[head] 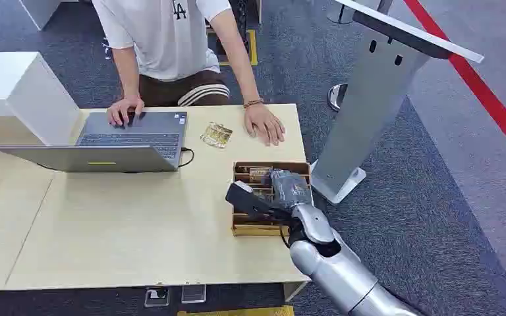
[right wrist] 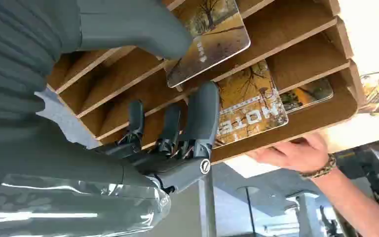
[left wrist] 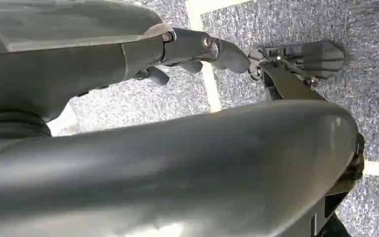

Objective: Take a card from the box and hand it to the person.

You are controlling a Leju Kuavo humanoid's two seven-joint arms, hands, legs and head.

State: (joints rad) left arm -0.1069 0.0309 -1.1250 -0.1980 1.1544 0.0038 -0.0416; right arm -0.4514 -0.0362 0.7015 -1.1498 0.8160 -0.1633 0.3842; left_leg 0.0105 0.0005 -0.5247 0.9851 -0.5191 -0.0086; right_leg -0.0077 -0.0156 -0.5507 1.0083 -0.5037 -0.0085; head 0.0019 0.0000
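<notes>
The right hand (right wrist: 143, 94) is inside the slotted box (head: 269, 227) at the worktop (head: 138, 230) edge, thumb and fingers (right wrist: 202, 118) apart around one card (right wrist: 207, 42). It should draw the card straight out along its slot, clear of the dividers, then reach toward the person's hand (head: 263, 123) beside the laptop (head: 115, 141). The left hand (left wrist: 197, 52) hangs slack, holding nothing, over grey carpet
</notes>
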